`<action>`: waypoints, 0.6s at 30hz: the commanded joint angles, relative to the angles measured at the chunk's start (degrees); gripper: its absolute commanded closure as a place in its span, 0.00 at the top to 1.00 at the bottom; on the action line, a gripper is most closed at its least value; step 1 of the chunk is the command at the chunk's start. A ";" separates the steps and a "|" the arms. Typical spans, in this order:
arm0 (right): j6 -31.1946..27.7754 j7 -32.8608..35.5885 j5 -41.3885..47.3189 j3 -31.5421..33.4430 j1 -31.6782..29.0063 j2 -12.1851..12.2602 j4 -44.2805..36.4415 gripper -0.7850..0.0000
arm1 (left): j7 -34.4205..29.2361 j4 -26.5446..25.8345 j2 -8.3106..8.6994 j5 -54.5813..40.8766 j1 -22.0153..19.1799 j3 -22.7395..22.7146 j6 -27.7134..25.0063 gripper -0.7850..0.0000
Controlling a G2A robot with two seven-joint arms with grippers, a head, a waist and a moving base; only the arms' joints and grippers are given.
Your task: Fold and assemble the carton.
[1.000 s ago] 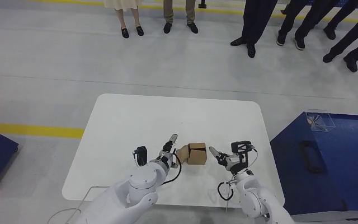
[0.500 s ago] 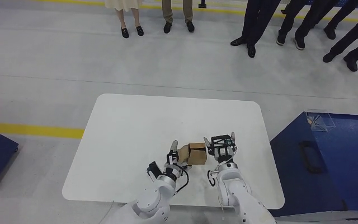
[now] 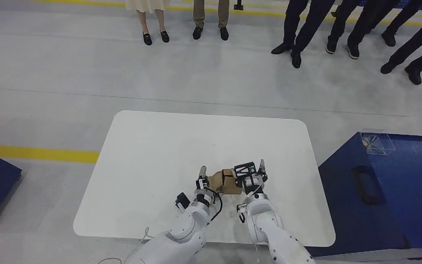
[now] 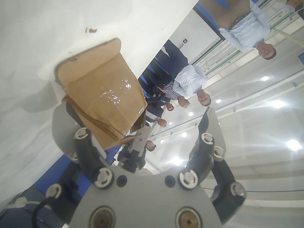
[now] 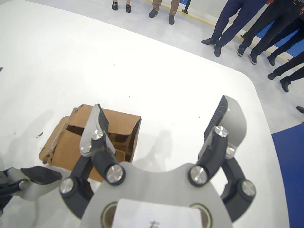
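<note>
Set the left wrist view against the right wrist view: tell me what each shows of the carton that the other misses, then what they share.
Left wrist view: the carton presents its glossy taped side and a rounded end flap, with the left end effector open beside it. Right wrist view: the dark opening between the carton's flaps, with one finger of the open right end effector over the carton. Both: the brown carton resting on the white table.

A white rectangular table with rounded corners carries a small brown cardboard carton towards the robot's side, with tiny brown scraps just beside it.
</note>
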 commanded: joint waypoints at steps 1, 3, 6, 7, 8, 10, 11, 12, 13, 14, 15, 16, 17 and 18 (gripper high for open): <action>-0.20 0.92 0.47 -0.33 0.33 -0.34 0.62 1.00 | 0.10 0.24 -0.28 1.50 0.43 -0.52 -0.45 1.00; -0.63 1.40 0.94 -0.37 0.52 -0.59 0.90 1.00 | 0.40 0.36 -0.42 2.68 0.96 -1.23 -0.63 1.00; -0.56 1.38 0.45 -0.56 0.60 -0.90 1.53 1.00 | 0.96 0.88 -0.55 4.06 1.56 -2.66 -0.59 1.00; -0.56 1.51 0.28 -0.64 0.63 -1.01 1.73 1.00 | 1.05 0.93 -0.62 4.57 1.75 -3.00 -0.52 1.00; -0.61 1.69 -0.03 -0.74 0.66 -1.10 1.94 1.00 | 0.95 0.95 -0.69 4.89 2.00 -3.37 -0.40 1.00; -0.62 1.86 -0.33 -0.81 0.66 -1.29 2.08 1.00 | 1.50 1.06 -0.79 6.80 2.39 -3.94 -0.66 1.00; -0.57 1.89 -0.57 -0.82 0.65 -1.37 2.19 1.00 | 1.89 1.05 -0.85 7.45 2.63 -4.32 -0.84 1.00; -0.56 1.90 -0.72 -0.82 0.60 -1.46 2.22 1.00 | 2.12 0.91 -0.90 8.04 2.80 -4.79 -1.07 1.00; -0.58 1.91 -0.88 -0.84 0.53 -1.54 2.22 1.00 | 2.41 0.91 -0.89 9.28 2.84 -5.33 -1.70 1.00; -0.55 1.99 -0.96 -0.81 0.45 -1.62 2.19 1.00 | 2.89 0.90 -0.89 10.32 2.97 -5.84 -2.03 1.00; -0.54 2.07 -1.06 -0.78 0.39 -1.70 2.14 1.00 | 3.24 0.66 -0.90 11.09 3.10 -6.44 -2.46 1.00; -0.61 2.14 -1.27 -0.80 0.31 -1.77 2.10 1.00 | 3.30 0.35 -0.88 11.96 3.24 -7.01 -2.78 1.00; -0.62 2.19 -1.44 -0.80 0.23 -1.84 2.06 1.00 | 3.41 0.05 -0.85 13.07 3.41 -7.54 -3.19 1.00; -0.64 2.25 -1.63 -0.81 0.15 -1.92 2.01 1.00 | 3.40 -0.29 -0.79 14.57 3.55 -8.08 -3.82 1.00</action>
